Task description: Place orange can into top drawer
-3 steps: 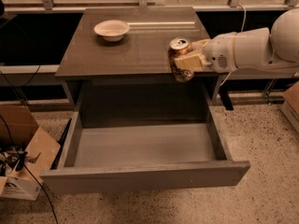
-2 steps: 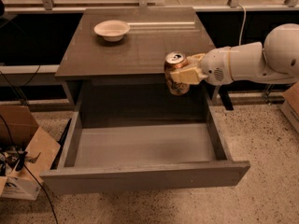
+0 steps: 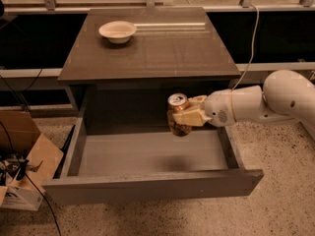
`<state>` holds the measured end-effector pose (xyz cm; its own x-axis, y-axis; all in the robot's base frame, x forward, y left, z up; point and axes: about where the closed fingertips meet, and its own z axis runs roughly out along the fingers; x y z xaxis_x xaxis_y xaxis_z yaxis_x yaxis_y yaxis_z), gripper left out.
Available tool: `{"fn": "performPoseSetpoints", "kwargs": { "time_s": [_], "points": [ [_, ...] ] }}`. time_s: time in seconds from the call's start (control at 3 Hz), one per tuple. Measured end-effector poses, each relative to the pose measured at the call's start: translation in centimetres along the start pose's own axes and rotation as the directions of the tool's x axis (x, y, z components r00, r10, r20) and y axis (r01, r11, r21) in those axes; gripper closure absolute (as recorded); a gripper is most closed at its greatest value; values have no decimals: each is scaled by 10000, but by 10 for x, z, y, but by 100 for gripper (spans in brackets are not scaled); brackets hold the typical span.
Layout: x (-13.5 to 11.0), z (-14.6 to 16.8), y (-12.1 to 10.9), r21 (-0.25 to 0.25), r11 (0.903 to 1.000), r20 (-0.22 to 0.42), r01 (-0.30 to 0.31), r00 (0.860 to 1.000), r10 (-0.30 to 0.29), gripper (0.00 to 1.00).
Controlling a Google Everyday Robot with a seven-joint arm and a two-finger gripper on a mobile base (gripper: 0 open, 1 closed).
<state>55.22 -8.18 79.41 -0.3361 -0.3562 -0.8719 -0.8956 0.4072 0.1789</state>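
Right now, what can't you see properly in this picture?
All in the camera view:
- The orange can's middle label: covered by the gripper, which is shut on it above the top drawer.
- The drawer's right inner wall: partly behind the gripper and the arm.
- The rest of the arm: cut off by the right edge.
- The cardboard box: cut off by the left edge.
- The space under the cabinet top: too dark.

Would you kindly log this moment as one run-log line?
tool: shut on orange can, over top drawer | top drawer: open | orange can: upright
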Motion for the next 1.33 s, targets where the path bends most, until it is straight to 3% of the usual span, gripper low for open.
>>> {"fn": "performPoseSetpoints", "kwargs": {
  "time_s": [0.33,0.67,1.0,1.33],
  "points": [
    [44,27,4,-257,9982,26,-544,9985,545,100],
    [73,49,0,-211,9945,322,-1028,9941,1034,81],
    [82,67,-13,-49,9937,915,-1120,9895,1120,58],
    [82,70,-13,-68,9936,931,-1126,9893,1127,36]
  ]
}}
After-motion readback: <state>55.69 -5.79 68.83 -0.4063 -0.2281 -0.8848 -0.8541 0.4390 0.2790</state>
